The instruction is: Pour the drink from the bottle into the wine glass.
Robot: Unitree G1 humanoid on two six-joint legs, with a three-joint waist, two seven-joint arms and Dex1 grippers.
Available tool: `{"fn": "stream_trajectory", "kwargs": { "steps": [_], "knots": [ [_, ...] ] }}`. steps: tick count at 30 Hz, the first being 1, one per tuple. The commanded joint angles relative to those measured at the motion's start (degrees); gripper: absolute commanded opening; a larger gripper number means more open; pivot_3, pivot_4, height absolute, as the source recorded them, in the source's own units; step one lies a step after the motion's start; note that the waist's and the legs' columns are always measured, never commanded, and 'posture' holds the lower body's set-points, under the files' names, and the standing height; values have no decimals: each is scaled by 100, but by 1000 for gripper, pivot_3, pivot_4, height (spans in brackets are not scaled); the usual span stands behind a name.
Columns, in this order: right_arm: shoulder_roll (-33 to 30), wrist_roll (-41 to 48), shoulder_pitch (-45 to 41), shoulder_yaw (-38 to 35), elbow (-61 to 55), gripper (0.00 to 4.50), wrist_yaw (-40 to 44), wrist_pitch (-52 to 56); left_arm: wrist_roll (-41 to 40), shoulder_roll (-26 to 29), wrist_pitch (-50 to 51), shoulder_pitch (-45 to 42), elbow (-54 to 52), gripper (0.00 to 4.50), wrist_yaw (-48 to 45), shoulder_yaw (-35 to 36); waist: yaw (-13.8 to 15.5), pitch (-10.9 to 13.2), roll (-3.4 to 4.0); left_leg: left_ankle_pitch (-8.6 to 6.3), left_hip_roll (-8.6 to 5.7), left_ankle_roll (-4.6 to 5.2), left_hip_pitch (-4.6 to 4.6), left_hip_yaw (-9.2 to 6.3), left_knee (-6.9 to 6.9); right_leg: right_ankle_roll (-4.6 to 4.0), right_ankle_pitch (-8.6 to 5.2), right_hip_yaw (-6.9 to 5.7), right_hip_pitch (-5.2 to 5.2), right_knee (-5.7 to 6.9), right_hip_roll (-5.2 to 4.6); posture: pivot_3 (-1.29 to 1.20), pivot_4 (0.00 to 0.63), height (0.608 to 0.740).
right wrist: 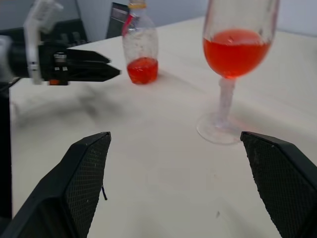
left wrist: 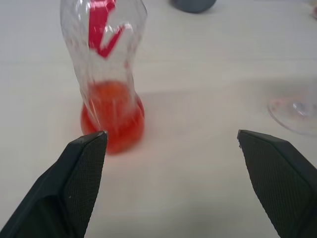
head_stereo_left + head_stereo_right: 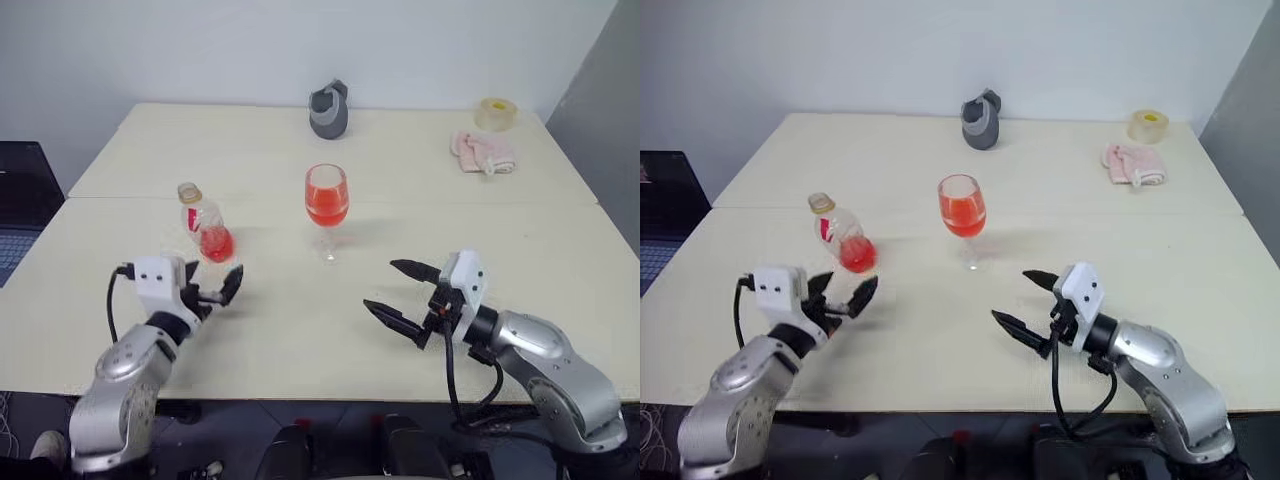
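The bottle (image 3: 203,222) stands upright on the table, left of centre, with a little red drink (image 3: 216,245) in its base. To its right stands the wine glass (image 3: 327,200), its bowl about half full of red drink (image 1: 236,52). My left gripper (image 3: 213,288) is open, just in front of the bottle and clear of it, with nothing between its fingers (image 2: 81,173). My right gripper (image 3: 382,285) hovers open over the table, in front and to the right of the glass, also holding nothing.
A grey pouch-like object (image 3: 329,110) sits at the table's far edge. A tape roll (image 3: 496,113) and a pink cloth (image 3: 483,152) lie at the far right. A dark laptop (image 3: 20,200) is off the table's left side.
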Motion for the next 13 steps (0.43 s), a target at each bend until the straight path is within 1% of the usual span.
{"fn": "stream_trajectory", "kwargs": {
  "steps": [1,2,6,8,10,13],
  "knots": [
    [310,-131,218,-320,-360,4500,-759,107,69,-209,207,127,-589,4488,395,-245,9,-1,0,0,0,0,0,1,0,0,0,0,0,0,1,0,150,740],
    [408,-230,283,-367,-393,4500,-990,136,206,-231,251,146,-638,4488,520,-344,12,-1,-1,0,0,0,0,2,-1,0,0,2,0,0,1,0,150,740],
    [757,-1091,529,-334,-526,4500,-2122,271,524,-315,240,112,-646,4488,806,-603,15,-4,-2,5,-4,-10,-1,4,-6,0,0,5,-3,-3,1,0,150,740],
    [1108,-1368,696,-292,-610,4500,-2675,433,582,-352,216,85,-608,4488,866,-645,15,-5,-2,7,-5,-12,4,7,-19,0,0,5,-4,-7,4,0,150,740],
    [1439,-1528,821,-235,-661,4500,-3039,561,643,-372,151,89,-587,4488,859,-736,14,-5,-1,8,-2,-15,5,7,-26,-1,0,6,-6,-9,14,0,150,740],
    [1702,-1711,901,-209,-691,4500,-3281,619,687,-454,162,131,-661,4488,916,-790,9,-6,1,8,-2,-14,8,7,-29,-1,0,13,-6,-11,17,0,150,740]
  ]
}}
